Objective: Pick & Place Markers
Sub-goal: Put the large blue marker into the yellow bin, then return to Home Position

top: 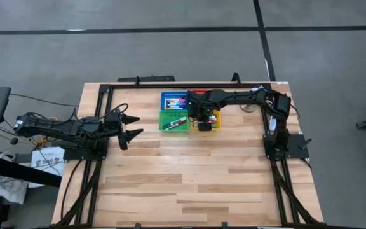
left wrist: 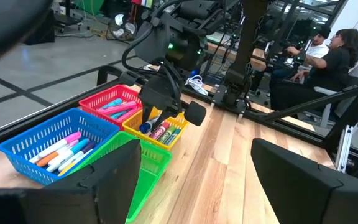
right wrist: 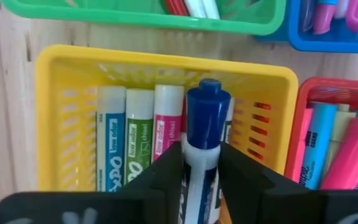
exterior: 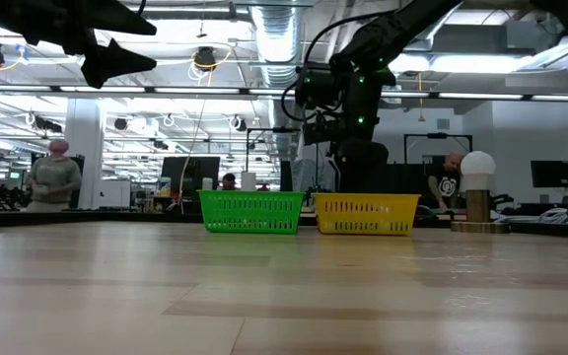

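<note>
Markers fill four small baskets bunched at about twelve o'clock on the tabletop point(top: 170, 184), and one more is on its way in. The right hand point(right wrist: 202, 163) hangs just above the yellow basket point(right wrist: 61, 74) with a blue-capped marker point(right wrist: 205, 124) pinched between its two dark fingers, cap pointing out past the fingertips. From the hand's own camera the grip looks snug on the white barrel, though I can't say whether it is beginning to let go. It holds the marker lengthwise in line with the markers point(right wrist: 140, 134) already lying side by side in the yellow basket, which I take as deliberate: dropped that way it should settle into the gap beside the pink-labelled one rather than land crosswise on the rim.

The baskets sit touching in a square block, so the arm reaches each with small shifts. From above, the blue basket point(top: 173, 100) lies at the far side, the green basket point(top: 173, 121) nearer, and the yellow one at three o'clock of the green. The red basket point(left wrist: 114, 99), holding fat blue and pink markers, is mostly hidden under the arm from overhead.

The left hand point(top: 129, 126) waits at about nine o'clock, well apart from the baskets, raised off the wood, fingers spread wide and empty, presumably parked clear of the right arm's path.
</note>
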You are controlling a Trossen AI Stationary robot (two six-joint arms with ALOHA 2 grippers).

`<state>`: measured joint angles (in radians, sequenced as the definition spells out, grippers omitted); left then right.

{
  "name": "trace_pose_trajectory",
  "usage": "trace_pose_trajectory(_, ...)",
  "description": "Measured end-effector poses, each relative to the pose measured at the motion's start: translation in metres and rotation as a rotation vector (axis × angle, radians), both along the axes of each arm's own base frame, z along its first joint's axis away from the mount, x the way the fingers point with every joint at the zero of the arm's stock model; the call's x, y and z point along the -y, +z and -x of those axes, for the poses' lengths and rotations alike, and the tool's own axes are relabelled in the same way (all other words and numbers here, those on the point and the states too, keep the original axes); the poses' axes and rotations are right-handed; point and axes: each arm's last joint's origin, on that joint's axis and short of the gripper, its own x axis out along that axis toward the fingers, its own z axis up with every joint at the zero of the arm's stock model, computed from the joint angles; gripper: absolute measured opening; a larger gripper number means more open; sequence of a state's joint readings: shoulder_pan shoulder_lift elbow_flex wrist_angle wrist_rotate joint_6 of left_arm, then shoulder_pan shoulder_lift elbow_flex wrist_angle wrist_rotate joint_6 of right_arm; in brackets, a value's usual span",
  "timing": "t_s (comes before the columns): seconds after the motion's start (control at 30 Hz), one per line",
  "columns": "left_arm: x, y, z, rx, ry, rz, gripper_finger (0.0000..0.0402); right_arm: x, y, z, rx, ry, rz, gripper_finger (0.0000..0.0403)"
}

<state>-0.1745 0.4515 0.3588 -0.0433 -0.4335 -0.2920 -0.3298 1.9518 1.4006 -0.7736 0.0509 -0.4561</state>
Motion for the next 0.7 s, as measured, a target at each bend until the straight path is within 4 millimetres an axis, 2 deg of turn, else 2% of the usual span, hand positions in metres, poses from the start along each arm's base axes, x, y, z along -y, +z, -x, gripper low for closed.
trace_pose_trajectory(0.27,0.0,0.0,0.0,0.0,0.0,0.0,0.0304,-0.004,0.005,-0.002,-0.009,-0.016,-0.007,0.0158)
trace_pose_trajectory(0.5,0.0,0.0,0.0,0.001,0.0,0.003,0.0304,-0.009,0.045,-0.008,-0.038,-0.153,-0.032,0.0177)
trace_pose_trajectory(0.7,0.0,0.001,0.0,0.019,0.003,0.034,0.0304,-0.026,0.081,-0.009,-0.045,-0.145,-0.05,0.0175)
